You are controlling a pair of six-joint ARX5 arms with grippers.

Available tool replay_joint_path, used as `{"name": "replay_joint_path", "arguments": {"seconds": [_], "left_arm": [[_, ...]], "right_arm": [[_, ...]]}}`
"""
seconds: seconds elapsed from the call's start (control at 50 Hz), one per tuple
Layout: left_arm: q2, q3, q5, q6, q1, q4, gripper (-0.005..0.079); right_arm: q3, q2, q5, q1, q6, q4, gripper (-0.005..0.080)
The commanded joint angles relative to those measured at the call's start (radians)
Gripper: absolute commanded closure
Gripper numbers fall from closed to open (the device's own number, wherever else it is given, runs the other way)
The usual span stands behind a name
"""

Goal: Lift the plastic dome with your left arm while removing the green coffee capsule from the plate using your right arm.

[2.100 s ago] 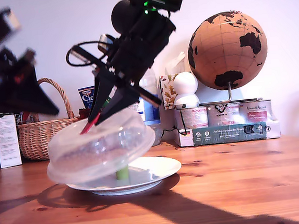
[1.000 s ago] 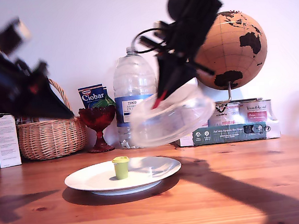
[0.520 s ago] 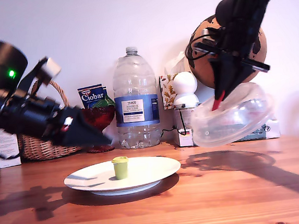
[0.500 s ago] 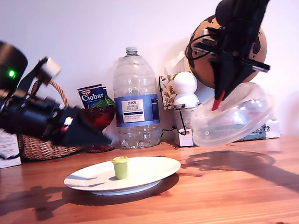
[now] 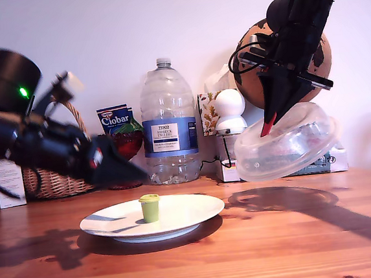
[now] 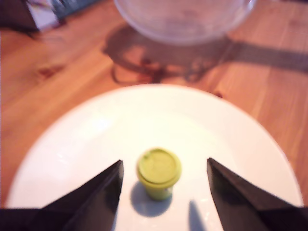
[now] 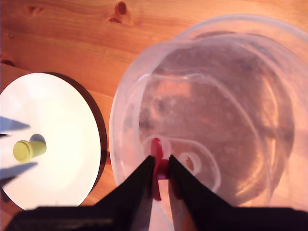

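The green coffee capsule [image 5: 150, 208] [image 6: 158, 172] [image 7: 25, 150] stands upright on the white plate [image 5: 192, 210] [image 6: 96, 130] [image 7: 62, 139]. My first gripper [image 6: 163, 180] [image 5: 126, 171] is open, its two dark fingers either side of the capsule without touching it. It comes in from the exterior view's left. The plastic dome [image 5: 287, 144] [image 7: 216, 110] hangs tilted in the air at the exterior view's right, away from the plate. My second gripper [image 7: 160, 174] [image 5: 267, 124] is shut on the dome's red tab handle [image 7: 156, 163].
Behind the plate stand a large water bottle [image 5: 168, 124], a red glass [image 5: 122, 148], a wicker basket [image 5: 52, 170] and a packet [image 5: 113, 119]. A cork globe [image 5: 257, 61] on tins is at the back on the exterior view's right. The wooden table [image 5: 279, 248] stretches forward.
The second gripper carried the dome up off the plate and across to the exterior view's right, uncovering the capsule. The first gripper swung down and in toward the capsule.
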Motion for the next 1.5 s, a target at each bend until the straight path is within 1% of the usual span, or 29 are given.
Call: {"name": "replay_joint_path", "arguments": {"seconds": [0.0,0.12,0.38,0.42,0.54,0.58,0.74,0.92,1.16,1.36,1.48], "left_arm": [[0.021,0.002,-0.014,0.009,-0.007,0.027,0.0242],[0.043,0.02,-0.044,0.009,-0.011,0.029,0.0242],[0.098,0.066,-0.044,0.005,-0.022,0.027,0.0253],[0.099,0.068,-0.044,0.005,-0.025,0.026,0.0287],[0.099,0.071,-0.043,0.005,-0.028,0.018,0.0445],[0.099,0.071,-0.043,0.005,-0.028,0.014,0.0481],[0.099,0.074,-0.042,0.005,-0.028,0.013,0.055],[0.09,0.084,-0.039,0.005,-0.028,0.035,0.055],[0.033,0.111,-0.04,0.004,-0.024,0.034,0.055],[-0.021,0.124,-0.044,0.004,0.012,0.006,0.055],[-0.043,0.124,-0.051,-0.005,0.053,-0.02,0.055]], "right_arm": [[0.011,-0.006,0.0,0.005,-0.004,0.002,0.0765],[0.011,-0.006,0.0,0.006,-0.004,0.003,0.0765],[0.011,-0.006,0.0,0.011,-0.004,0.003,0.0765],[0.011,-0.006,0.0,0.011,-0.004,0.004,0.0765],[0.011,-0.006,0.0,0.011,-0.004,0.006,0.0765],[0.011,-0.006,0.0,0.011,-0.004,0.008,0.0765],[0.011,-0.006,0.0,0.011,-0.004,0.01,0.0765],[0.011,-0.006,-0.002,0.011,-0.003,0.009,0.0765],[0.011,-0.006,-0.056,0.025,-0.003,0.019,0.0765],[0.011,-0.006,-0.091,0.047,-0.003,0.021,0.0765],[0.011,-0.006,-0.129,0.068,-0.003,0.023,0.0765]]}}
